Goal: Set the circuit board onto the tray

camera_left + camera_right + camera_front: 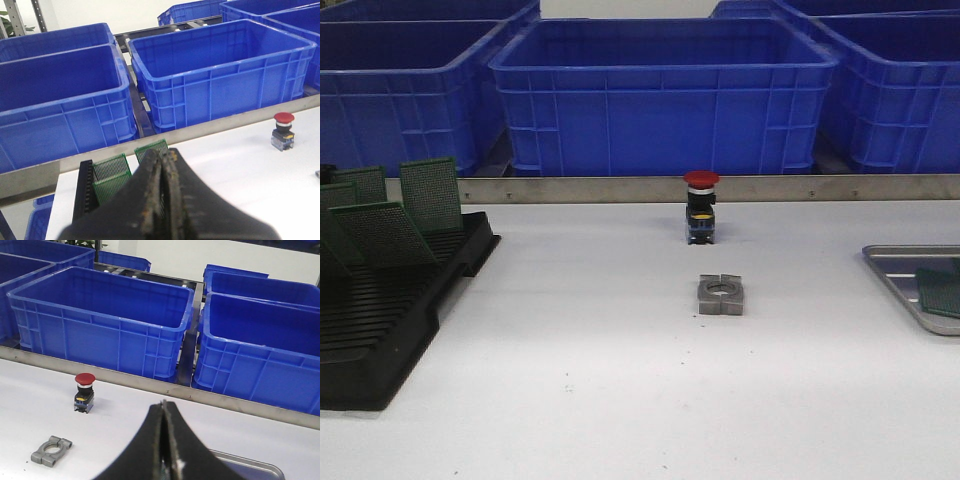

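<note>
A green circuit board (940,292) lies flat on the grey metal tray (895,268) at the table's right edge. Several more green boards (430,193) stand in the black slotted rack (380,330) at the left. Neither gripper shows in the front view. My left gripper (162,152) is shut with nothing in it, raised over the near side of the rack (86,190), whose boards (112,172) show beyond the fingers. My right gripper (163,402) is shut and empty, raised over the tray's near part, with the tray rim (250,466) beside it.
A red-capped push button (701,207) stands mid-table, with a grey metal clamp (721,294) just in front of it. Big blue crates (660,90) line the back behind a metal rail. The button (84,390) and clamp (51,450) also show in the right wrist view.
</note>
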You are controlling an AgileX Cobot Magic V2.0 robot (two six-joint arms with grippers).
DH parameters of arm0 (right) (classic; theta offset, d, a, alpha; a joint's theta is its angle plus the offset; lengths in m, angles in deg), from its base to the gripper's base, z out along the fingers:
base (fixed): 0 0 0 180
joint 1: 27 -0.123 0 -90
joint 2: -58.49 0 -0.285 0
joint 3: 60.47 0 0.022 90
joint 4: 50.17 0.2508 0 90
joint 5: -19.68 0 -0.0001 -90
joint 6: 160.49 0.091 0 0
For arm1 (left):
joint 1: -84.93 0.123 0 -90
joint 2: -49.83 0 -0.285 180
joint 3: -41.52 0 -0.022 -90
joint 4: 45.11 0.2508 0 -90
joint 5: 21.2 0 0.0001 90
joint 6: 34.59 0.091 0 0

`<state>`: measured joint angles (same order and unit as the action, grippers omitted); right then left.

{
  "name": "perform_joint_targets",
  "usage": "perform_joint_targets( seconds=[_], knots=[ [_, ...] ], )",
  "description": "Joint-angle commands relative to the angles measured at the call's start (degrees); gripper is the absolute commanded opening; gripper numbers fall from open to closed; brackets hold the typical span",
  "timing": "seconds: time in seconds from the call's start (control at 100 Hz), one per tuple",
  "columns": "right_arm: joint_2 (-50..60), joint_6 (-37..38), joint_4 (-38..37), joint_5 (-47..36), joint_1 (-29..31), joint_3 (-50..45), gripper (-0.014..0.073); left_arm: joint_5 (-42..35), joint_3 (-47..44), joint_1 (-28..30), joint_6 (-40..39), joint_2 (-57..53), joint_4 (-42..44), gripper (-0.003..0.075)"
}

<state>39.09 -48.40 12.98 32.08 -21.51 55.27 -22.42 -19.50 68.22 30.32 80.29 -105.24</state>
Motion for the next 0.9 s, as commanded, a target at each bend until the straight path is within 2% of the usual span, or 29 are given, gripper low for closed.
perform_joint_targets(
  seconds=[0.0,0.81,0.89],
  knots=[
    [0.6,-0.5,1.0,-1.4,-0.1,0.7,-0.006,-2.1,0.2,0.1,-0.6,-0.9,-0.4,-0.0017],
    [0.6,-0.5,1.0,0.3,-0.1,0.6,-0.006,-1.9,-0.6,0.1,-0.6,-1.1,-0.4,-0.0017],
    [0.6,-0.5,1.0,0.3,-0.1,0.6,-0.006,-4.0,-0.9,1.2,-0.6,-2.3,-1.8,-0.0017]
  ],
)
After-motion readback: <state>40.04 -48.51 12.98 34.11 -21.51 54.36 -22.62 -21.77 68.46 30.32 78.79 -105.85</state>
